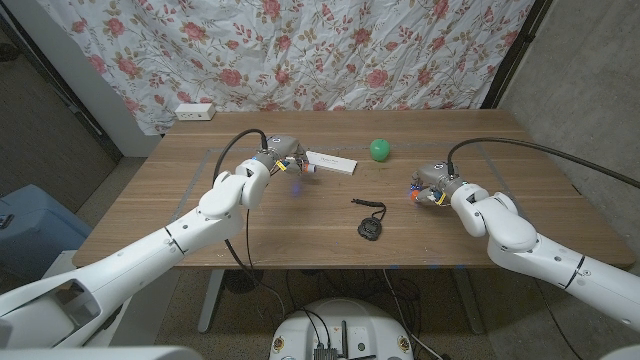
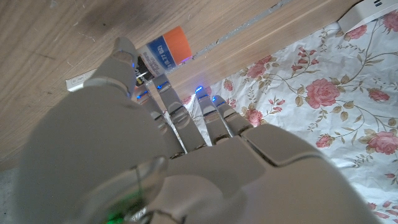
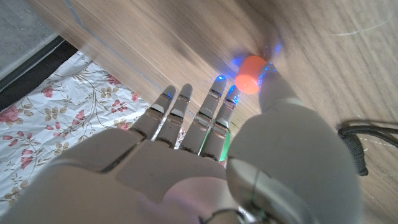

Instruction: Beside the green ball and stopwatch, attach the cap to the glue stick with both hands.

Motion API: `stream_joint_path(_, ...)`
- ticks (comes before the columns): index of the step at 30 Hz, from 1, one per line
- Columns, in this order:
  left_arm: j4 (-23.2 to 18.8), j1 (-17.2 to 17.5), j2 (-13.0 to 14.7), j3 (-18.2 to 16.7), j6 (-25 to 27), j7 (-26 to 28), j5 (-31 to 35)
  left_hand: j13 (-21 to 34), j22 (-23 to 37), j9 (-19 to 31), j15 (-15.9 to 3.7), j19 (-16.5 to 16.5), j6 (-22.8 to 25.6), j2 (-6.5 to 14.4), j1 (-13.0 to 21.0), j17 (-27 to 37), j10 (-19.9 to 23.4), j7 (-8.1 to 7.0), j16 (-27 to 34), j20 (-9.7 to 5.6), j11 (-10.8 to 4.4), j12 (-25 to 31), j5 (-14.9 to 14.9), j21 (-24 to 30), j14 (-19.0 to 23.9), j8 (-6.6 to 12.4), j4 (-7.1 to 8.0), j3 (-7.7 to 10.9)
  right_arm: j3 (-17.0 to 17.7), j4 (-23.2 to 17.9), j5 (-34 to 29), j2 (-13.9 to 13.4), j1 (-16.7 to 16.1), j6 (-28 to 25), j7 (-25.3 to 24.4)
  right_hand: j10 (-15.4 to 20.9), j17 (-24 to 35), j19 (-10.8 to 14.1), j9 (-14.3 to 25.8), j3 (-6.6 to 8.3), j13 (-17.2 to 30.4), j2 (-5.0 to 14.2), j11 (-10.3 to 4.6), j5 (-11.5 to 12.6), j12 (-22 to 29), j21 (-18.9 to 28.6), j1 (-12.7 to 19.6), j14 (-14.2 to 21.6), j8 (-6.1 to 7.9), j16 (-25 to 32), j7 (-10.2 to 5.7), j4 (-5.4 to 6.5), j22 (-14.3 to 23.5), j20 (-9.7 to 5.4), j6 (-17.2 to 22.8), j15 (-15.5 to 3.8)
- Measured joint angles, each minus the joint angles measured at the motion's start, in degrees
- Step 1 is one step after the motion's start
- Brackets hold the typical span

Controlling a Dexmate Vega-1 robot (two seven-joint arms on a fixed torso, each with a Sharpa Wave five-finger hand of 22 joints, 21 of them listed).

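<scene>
The left hand (image 1: 285,158) is seen holding the glue stick (image 1: 330,163) above the table (image 1: 150,215), left of the green ball (image 1: 379,150). In the left wrist view the fingers (image 2: 180,118) are curled toward the stick's orange-and-blue label (image 2: 166,51) — the stick is judged held, but a firm grasp cannot be confirmed from here.

The right hand (image 1: 432,187) is placed well right of the stopwatch (image 1: 369,224). In the right wrist view the orange cap (image 3: 251,73) is at the fingertips (image 3: 219,93), but they are still part open, so the cap is judged not yet held.

Risks, as judged:
- The stick is held above the table, so it may be turned or pushed away when the cap is pressed on, and a shallow grip could be lost
- The cap is small and not yet gripped — it could be dropped or tilted when pressed, and a tilted cap would be jammed on the rim instead of seated
- The two hands are well apart, with the stopwatch and its cord (image 1: 368,205) between them, so the cord could be snagged or the ball knocked rolling if the hands are brought together low
- Alignment is hard to check, since each wrist view is mostly blocked by its own hand
</scene>
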Motion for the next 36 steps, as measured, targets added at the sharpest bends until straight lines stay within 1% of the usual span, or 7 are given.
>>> stream_joint_path(2,0.11,-0.08,-0.03,0.04,-0.04,-0.03,-0.02,0.00,0.00,0.00,0.00,0.00,0.00,0.00,0.00,0.00,0.00,0.00,0.00,0.00,0.00,-0.12,0.00,0.00,0.00,0.00,0.00,0.00,-0.02,0.09,0.00,0.09,-0.01,0.00,-0.24,0.89,0.06,0.00,0.00,-0.30,0.00,0.10,0.07,0.00,0.00,0.00,0.11,0.18,0.55,0.00,-0.11,-0.18,0.00,0.00,1.03,-0.18)
stream_joint_path(7,0.36,-0.31,-0.12,0.14,-0.12,-0.08,-0.05,0.00,0.00,0.01,0.00,0.00,0.00,0.00,0.00,0.00,0.00,0.00,0.00,0.00,0.00,-0.04,0.00,0.00,0.00,0.00,-0.01,0.00,-0.05,0.39,0.00,0.23,-0.04,0.00,-1.02,1.98,0.06,0.21,-0.01,-0.52,0.00,0.11,0.10,0.00,0.00,0.00,1.01,0.93,0.65,0.46,0.01,0.06,0.00,-0.21,2.14,-0.28)
stream_joint_path(14,0.62,-0.52,-0.25,0.28,-0.16,-0.10,-0.07,0.00,0.00,0.03,0.00,0.00,0.00,-0.01,-0.01,0.00,0.00,0.00,0.00,0.00,0.00,0.13,-0.04,0.00,0.00,-0.06,-0.02,-0.01,-0.09,0.76,0.22,0.34,-0.04,-0.02,-1.69,3.31,0.32,0.62,0.27,-1.00,0.00,0.34,0.07,0.00,0.00,0.00,1.54,1.62,1.46,0.78,-0.16,0.06,0.00,-0.20,3.52,-0.18)
stream_joint_path(22,0.72,-0.68,-0.44,0.46,-0.03,-0.23,-0.07,0.00,0.00,0.04,0.00,0.00,0.00,-0.02,-0.02,0.00,0.00,0.00,0.00,0.00,0.00,0.12,-0.05,0.00,0.00,-0.22,-0.09,-0.07,-0.19,1.18,0.66,0.46,0.19,-0.02,-2.06,4.96,0.59,0.73,0.25,-1.70,0.27,0.88,0.07,0.00,0.00,0.00,2.08,2.85,1.88,1.25,-0.15,0.15,0.00,-0.32,4.95,-0.19)
stream_joint_path(24,0.76,-0.75,-0.47,0.52,0.09,-0.26,-0.06,0.00,0.00,0.04,0.00,0.00,0.00,-0.02,-0.02,0.00,0.00,0.00,0.00,0.00,0.00,0.12,-0.05,0.00,0.00,-0.23,-0.10,-0.08,-0.22,1.30,0.86,0.48,0.27,-0.01,-2.20,5.35,0.58,1.03,0.25,-1.90,0.27,1.16,0.06,0.00,0.00,0.00,2.37,2.85,1.88,1.41,0.25,0.02,0.00,-0.62,5.39,-0.19)
stream_joint_path(29,0.81,-0.84,-0.47,0.59,0.14,-0.29,-0.04,0.00,0.00,0.04,0.00,0.00,-0.01,-0.02,-0.02,0.00,0.00,0.01,0.00,0.00,0.00,0.11,-0.06,0.00,0.00,-0.21,-0.10,-0.08,-0.25,1.45,1.21,0.50,0.47,0.08,-2.42,6.09,0.58,1.03,0.23,-2.43,0.27,1.24,-0.02,0.00,0.00,0.00,2.45,3.56,2.10,1.83,-0.04,0.08,0.00,-0.62,6.31,-0.09)
stream_joint_path(36,0.87,-0.94,-0.42,0.62,0.14,-0.29,-0.02,0.00,0.00,0.04,0.00,0.00,-0.10,-0.03,-0.03,0.00,0.00,0.10,0.00,0.00,0.00,0.04,-0.06,0.00,0.00,0.00,-0.11,-0.08,-0.26,1.47,1.65,0.42,0.67,0.24,-2.66,6.80,0.85,1.24,0.27,-2.50,0.26,1.63,-0.13,0.00,0.00,0.00,2.83,3.96,2.33,1.83,-0.05,0.14,0.00,-0.83,6.90,-0.49)
